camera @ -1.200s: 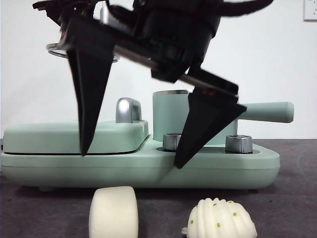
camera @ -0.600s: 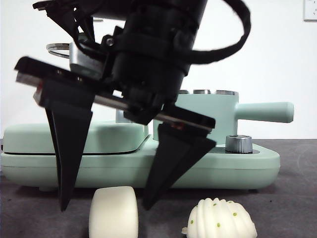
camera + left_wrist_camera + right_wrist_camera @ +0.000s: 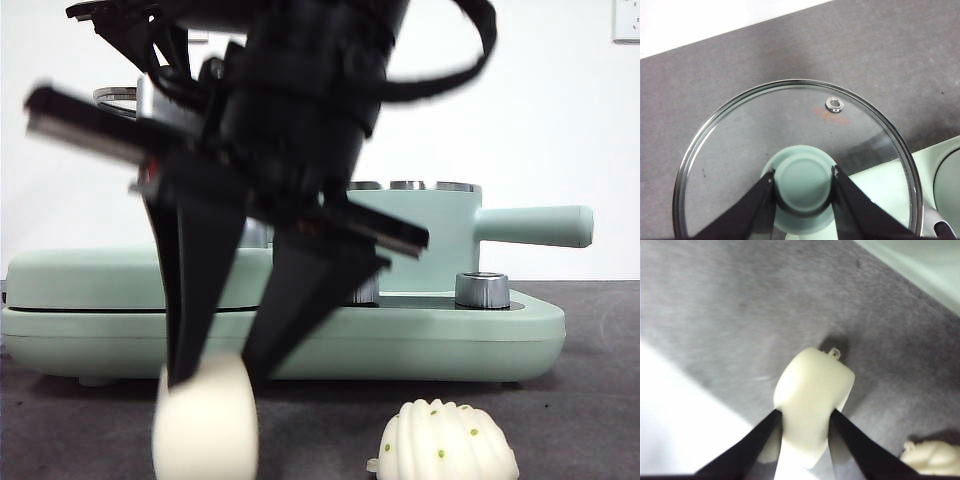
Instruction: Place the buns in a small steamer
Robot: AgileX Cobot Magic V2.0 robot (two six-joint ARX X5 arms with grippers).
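Front view: pleated bun [image 3: 444, 441] beside right gripper [image 3: 215, 375] pinching smooth bun [image 3: 205, 425].

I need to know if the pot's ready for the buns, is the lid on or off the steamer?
Off. The left gripper holds the glass lid by its green knob, with grey table showing through the glass, and the steamer's rim looks uncovered.

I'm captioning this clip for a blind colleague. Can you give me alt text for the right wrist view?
The right claw is shut on the smooth cream bun, its two black jaws pressing the bun's sides above the dark grey table. Part of the ridged bun shows at one corner, and a mint-green appliance edge at another.
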